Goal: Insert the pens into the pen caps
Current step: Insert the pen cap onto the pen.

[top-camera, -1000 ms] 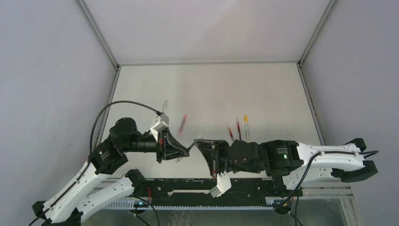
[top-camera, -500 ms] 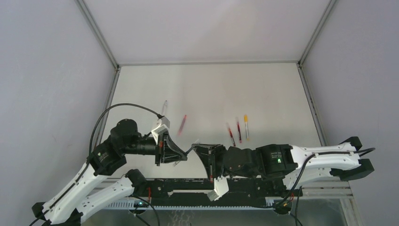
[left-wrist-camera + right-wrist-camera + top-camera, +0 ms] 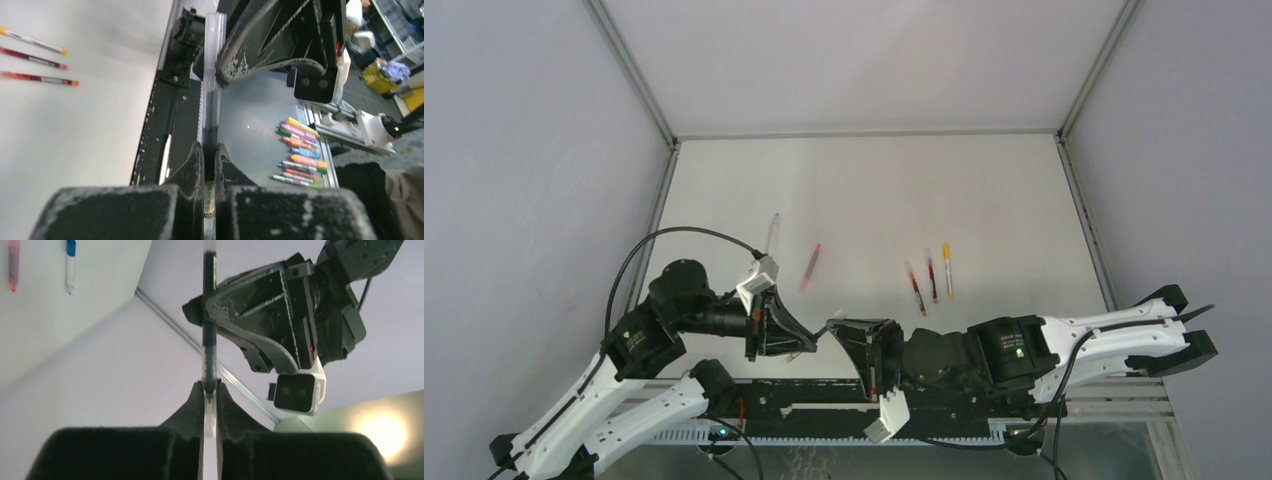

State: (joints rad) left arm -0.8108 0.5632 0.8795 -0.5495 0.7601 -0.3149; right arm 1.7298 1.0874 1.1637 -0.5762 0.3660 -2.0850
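- Clear plastic with dark ink inside: one pen [image 3: 210, 125] is held in the air near the front edge of the table [image 3: 874, 180], bridged between my two grippers.
- My left gripper [image 3: 210, 150] is clenched on the barrel, close to its labelled end.
- My right gripper [image 3: 210, 387] is pinched on the wider clear cap [image 3: 213, 50] at the other end. The pen tip seems to sit inside it; how deep, I cannot tell.
- Pen and cap look in line in both wrist views.
- Handling, my guess: very light, thin and stiff, but it could bow or snap if pushed off-axis. Smooth round plastic, so it is slippery and may slide through my pads under push force.
- Best hold: on the barrel close to the cap so it bows less, and on the cap across its sides with the mouth left free.
- The push should run straight along the axis, slowly; any tilt risks a jam.
- Five loose pens [image 3: 932, 277] lie further back on the table: three close together on the right, a red one and a clear one toward the left, all well apart from my grippers.
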